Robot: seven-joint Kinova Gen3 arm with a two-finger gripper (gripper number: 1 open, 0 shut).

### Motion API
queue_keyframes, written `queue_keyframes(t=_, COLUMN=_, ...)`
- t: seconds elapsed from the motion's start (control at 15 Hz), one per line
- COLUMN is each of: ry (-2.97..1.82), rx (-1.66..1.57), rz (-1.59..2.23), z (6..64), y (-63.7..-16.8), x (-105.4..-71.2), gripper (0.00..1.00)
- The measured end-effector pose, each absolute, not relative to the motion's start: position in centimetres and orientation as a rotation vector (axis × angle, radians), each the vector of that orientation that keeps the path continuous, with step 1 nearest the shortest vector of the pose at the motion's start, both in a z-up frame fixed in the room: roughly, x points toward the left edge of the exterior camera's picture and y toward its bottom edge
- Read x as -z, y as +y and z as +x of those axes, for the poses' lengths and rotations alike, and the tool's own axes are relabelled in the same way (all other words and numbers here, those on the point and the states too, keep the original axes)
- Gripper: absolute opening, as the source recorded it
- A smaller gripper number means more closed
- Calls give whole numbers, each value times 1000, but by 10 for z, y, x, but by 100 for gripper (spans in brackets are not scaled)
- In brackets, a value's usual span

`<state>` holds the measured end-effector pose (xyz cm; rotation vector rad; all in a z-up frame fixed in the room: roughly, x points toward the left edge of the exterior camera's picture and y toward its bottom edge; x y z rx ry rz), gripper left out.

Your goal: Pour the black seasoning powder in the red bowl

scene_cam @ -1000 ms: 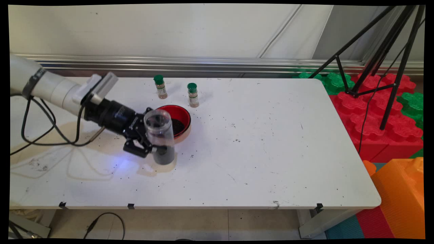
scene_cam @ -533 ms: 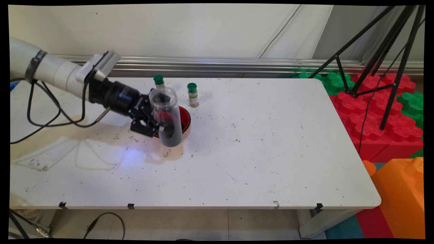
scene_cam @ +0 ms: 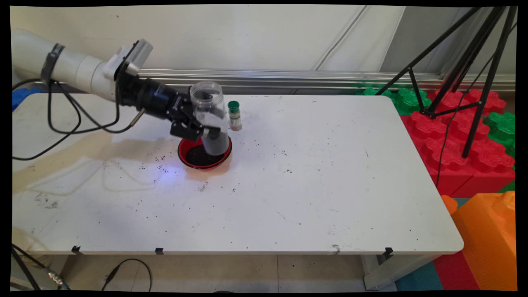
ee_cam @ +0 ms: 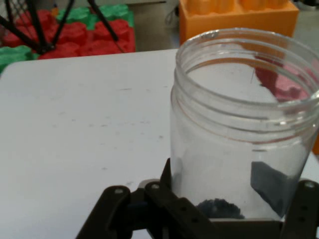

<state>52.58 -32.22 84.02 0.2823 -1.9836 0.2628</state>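
Note:
My gripper [scene_cam: 208, 133] is shut on a clear plastic jar [scene_cam: 209, 117] whose lower part holds dark grains. The jar hangs upright and open-mouthed above the far side of a red bowl [scene_cam: 186, 158] with dark grains in it. In the hand view the clear plastic jar [ee_cam: 239, 124] fills the right half, with one black finger [ee_cam: 174, 209] pressed against its side. A spice bottle with a green cap [scene_cam: 234, 116] stands just right of the jar. A second such bottle is hidden behind the jar.
Dark grains are scattered on the white table [scene_cam: 313, 185] around the bowl. A black tripod [scene_cam: 462, 78] stands beyond the table's right end over red and green foam blocks [scene_cam: 453, 136]. An orange block [scene_cam: 486, 239] sits at the near right corner.
The gripper has lifted the jar off the table in front of the bowl and carried it up and away, to above the bowl's far side. The bowl is still partly hidden by the jar.

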Motion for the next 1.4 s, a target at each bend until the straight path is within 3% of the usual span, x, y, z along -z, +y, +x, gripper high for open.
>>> queue_keyframes(t=0.73, ry=-2003, rx=-452, rz=292, z=548, y=-385, x=-848, gripper=0)
queue_keyframes(t=1.4, ry=-2056, rx=-600, rz=186, z=565, y=-412, x=-836, gripper=0)
